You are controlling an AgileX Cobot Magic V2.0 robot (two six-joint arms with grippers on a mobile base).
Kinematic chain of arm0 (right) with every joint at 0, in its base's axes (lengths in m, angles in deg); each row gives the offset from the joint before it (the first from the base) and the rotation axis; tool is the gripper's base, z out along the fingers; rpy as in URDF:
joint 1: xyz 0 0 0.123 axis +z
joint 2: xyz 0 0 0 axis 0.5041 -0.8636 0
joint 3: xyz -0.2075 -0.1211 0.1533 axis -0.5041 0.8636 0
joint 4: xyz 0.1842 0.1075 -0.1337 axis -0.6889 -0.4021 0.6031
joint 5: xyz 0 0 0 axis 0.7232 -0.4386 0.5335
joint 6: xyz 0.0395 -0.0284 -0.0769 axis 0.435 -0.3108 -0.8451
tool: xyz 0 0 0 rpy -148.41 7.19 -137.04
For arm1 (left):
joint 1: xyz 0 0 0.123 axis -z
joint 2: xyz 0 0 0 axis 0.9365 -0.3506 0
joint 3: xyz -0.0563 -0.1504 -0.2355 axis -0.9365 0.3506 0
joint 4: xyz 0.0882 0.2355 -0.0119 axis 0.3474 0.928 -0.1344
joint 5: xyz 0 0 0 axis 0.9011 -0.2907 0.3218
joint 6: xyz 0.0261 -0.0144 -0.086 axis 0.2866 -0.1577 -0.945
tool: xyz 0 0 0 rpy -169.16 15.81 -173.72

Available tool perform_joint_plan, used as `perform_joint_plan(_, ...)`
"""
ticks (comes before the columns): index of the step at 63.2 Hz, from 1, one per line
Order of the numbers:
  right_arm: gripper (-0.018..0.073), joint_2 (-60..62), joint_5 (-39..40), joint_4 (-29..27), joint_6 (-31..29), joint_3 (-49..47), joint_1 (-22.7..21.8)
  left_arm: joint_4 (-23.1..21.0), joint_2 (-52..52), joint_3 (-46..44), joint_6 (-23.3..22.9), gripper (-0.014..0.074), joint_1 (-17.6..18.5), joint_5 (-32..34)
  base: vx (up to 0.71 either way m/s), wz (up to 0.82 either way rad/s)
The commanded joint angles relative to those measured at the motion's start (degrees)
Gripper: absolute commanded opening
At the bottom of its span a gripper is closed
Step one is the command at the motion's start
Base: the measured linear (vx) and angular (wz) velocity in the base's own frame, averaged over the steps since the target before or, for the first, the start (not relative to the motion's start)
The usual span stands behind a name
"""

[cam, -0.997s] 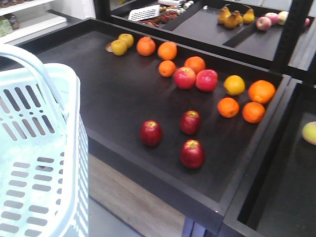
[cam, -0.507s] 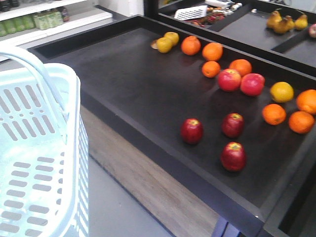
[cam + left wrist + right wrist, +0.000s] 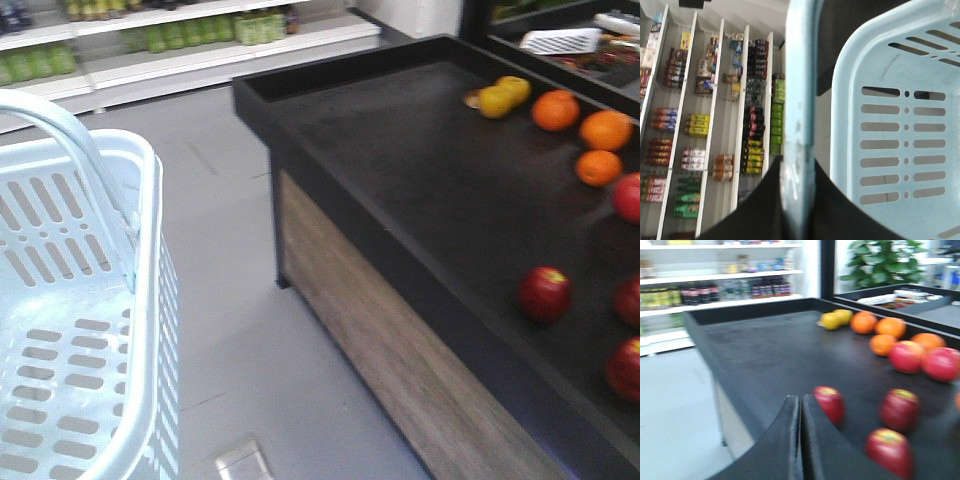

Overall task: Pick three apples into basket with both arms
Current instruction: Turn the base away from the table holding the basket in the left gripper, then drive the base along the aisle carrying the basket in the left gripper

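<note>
Basket (image 3: 150,290), pale blue and slotted, filled the left of the front view, its handle (image 3: 75,140) arching up over the rim. I logged it as standing well apart from the black table (image 3: 400,170) on the right, with grey floor (image 3: 230,260) between them. Three dark red apples (image 3: 545,293) lay at the table's right end, two of them cut by the frame edge. Oranges (image 3: 606,130) and yellow fruit (image 3: 503,97) lay farther back. I saw neither gripper in this view.

Left wrist view: the handle (image 3: 800,90) ran up the middle of the frame, and the left gripper (image 3: 796,161) was clamped on it, one black finger on each side. The basket wall (image 3: 890,130) stood to the right, store shelves (image 3: 715,125) to the left.

Right wrist view: the right gripper (image 3: 801,400) had its fingers pressed together with only a thin seam between them, holding nothing. It hung over the table (image 3: 760,355) near its front edge. I counted the three apples (image 3: 830,404) on the table just past the fingertips and to their right, none touching the gripper. Two brighter apples (image 3: 906,356) and the oranges (image 3: 891,327) lay behind them.
</note>
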Motion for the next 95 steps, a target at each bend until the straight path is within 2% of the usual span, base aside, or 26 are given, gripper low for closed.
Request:
perform_joint_plan(1, -0.0009, 0.7, 4.2, 0.3, 0.0, 0.9, -0.4, 1.4, 0.3, -2.0, -0.9, -0.0006, 0.4, 5.0, 0.00, 0.60)
perform_joint_plan(37, -0.0009, 0.7, 4.2, 0.3, 0.0, 0.9, -0.4, 1.4, 0.3, -2.0, -0.9, -0.0006, 0.4, 5.0, 0.02, 0.47)
perform_joint_plan(95, -0.0009, 0.7, 4.2, 0.3, 0.0, 0.9, -0.4, 1.4, 0.3, -2.0, -0.9, -0.0006, 0.4, 5.0, 0.05, 0.20)
